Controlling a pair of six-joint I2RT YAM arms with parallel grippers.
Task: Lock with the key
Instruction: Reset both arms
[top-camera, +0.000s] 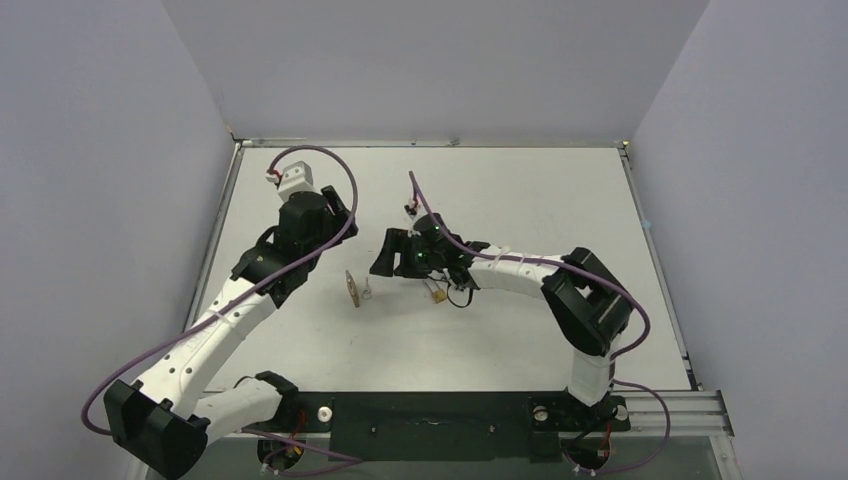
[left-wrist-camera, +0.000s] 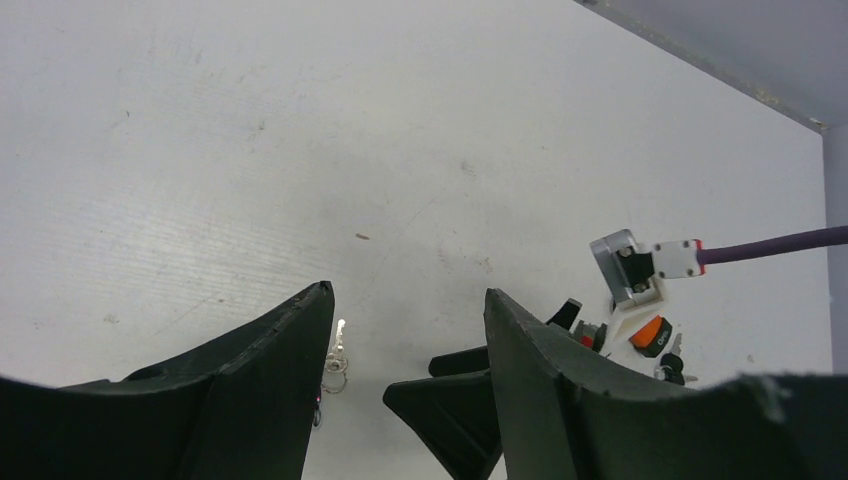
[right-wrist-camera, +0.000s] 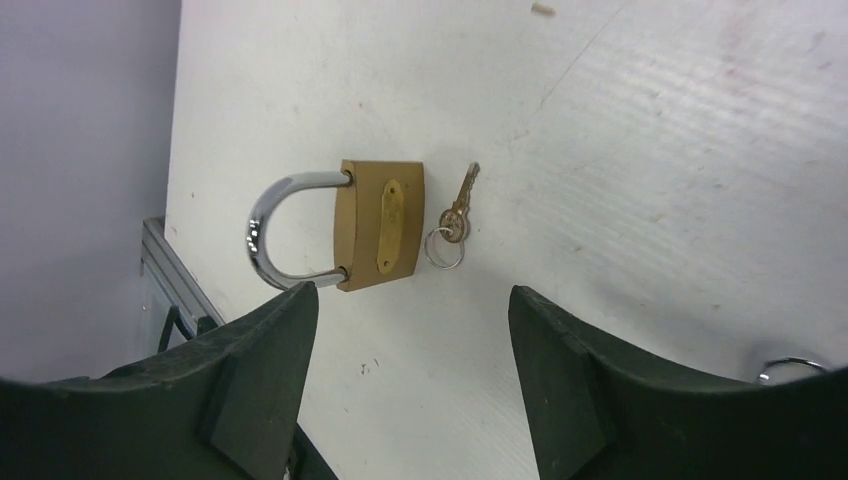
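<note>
A brass padlock (right-wrist-camera: 380, 225) with a steel shackle (right-wrist-camera: 268, 235) stands on its edge on the white table; its shackle looks seated in the body. A small key (right-wrist-camera: 458, 210) on a ring lies just beside the padlock, apart from it. In the top view the padlock (top-camera: 352, 288) and key (top-camera: 368, 292) lie between the arms. My right gripper (right-wrist-camera: 410, 295) is open and empty, hovering just short of the padlock; in the top view the right gripper (top-camera: 390, 255) is above and right of it. My left gripper (left-wrist-camera: 408, 290) is open and empty. It sees the key (left-wrist-camera: 338, 350); its left finger hides the padlock.
A second small brass lock with keys (top-camera: 437, 293) lies under the right forearm; its shackle shows at the right wrist view's edge. The table's left rail (right-wrist-camera: 165, 280) is beyond the padlock. The left gripper (top-camera: 338, 210) hangs up-left of the padlock.
</note>
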